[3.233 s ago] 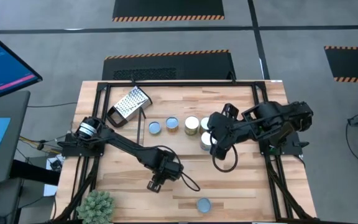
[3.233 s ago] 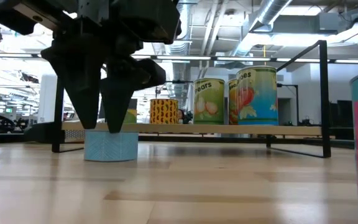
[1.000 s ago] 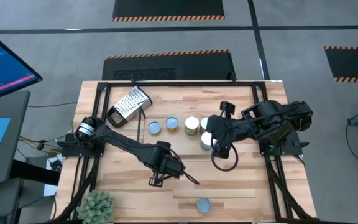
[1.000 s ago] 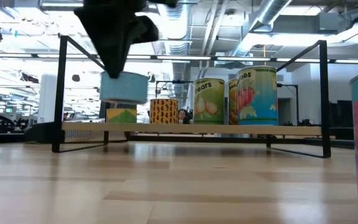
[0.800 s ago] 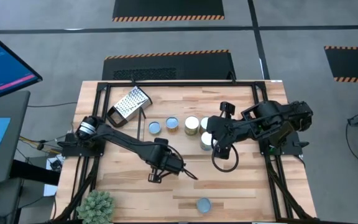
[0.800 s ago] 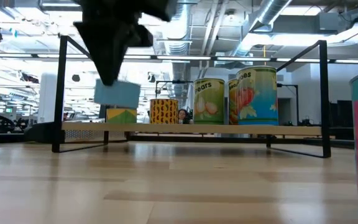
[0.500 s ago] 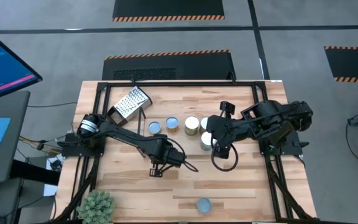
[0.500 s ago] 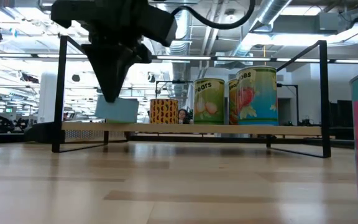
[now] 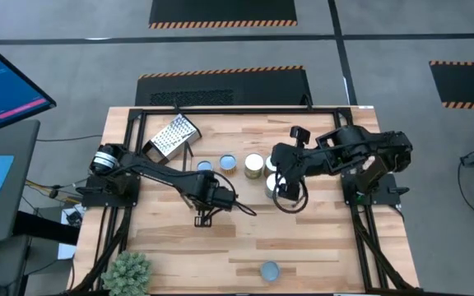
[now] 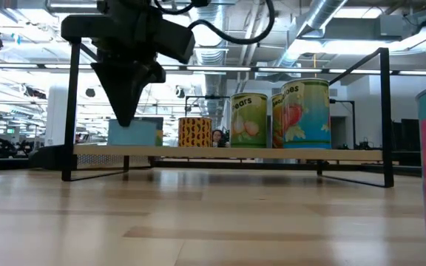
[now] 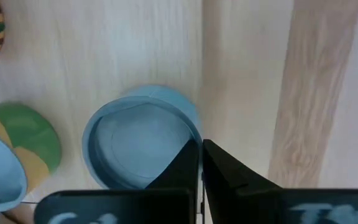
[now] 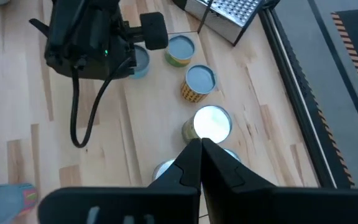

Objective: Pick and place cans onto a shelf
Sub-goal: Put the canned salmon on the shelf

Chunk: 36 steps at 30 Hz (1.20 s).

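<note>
While the shelf point(image 10: 228, 154) already carries a row of cans point(image 10: 302, 114), the left gripper point(image 10: 124, 111), fingers pinched together on the rim of a low blue can point(image 10: 135, 133), hangs at the shelf's near end beside a green tin point(image 11: 23, 146). Lower it level, clear of neighbours. The right gripper point(image 12: 201, 155), nearly closed and empty, waits above the row.

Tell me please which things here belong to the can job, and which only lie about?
Job: low blue tin in left gripper; shelf; shelved cans; lone can, off the shelf.
Lying about: grater; green plant.
</note>
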Tool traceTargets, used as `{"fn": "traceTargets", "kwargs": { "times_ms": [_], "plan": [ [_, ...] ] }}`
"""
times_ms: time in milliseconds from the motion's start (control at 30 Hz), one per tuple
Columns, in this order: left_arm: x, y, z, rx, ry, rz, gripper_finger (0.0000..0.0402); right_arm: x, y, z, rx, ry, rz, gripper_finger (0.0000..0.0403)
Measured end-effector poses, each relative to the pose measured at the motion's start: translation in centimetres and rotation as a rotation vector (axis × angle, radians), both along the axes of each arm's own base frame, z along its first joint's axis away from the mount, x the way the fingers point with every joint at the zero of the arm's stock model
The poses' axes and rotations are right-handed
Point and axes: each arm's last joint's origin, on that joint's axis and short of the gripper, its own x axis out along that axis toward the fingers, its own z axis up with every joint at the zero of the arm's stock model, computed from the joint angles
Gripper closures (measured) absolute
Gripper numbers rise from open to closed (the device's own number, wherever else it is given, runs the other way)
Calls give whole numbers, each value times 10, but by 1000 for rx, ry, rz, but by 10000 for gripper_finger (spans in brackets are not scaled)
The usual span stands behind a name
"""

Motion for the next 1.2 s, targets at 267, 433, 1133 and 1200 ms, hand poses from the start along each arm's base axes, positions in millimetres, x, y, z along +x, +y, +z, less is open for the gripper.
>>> {"fn": "traceTargets", "kwargs": {
  "times_ms": [267,433,1133,1200],
  "plan": [
    [-2,13,1,37,12,-14,401,2,-10,0,0,0,-34,375],
    [-1,21,1,40,23,-25,401,3,-13,0,1,0,-47,375],
    [-5,24,-1,-14,36,20,374,4,-19,0,-5,4,-55,375],
    [-5,24,-1,2,37,26,370,4,-19,0,-5,4,-56,375]
  ]
}}
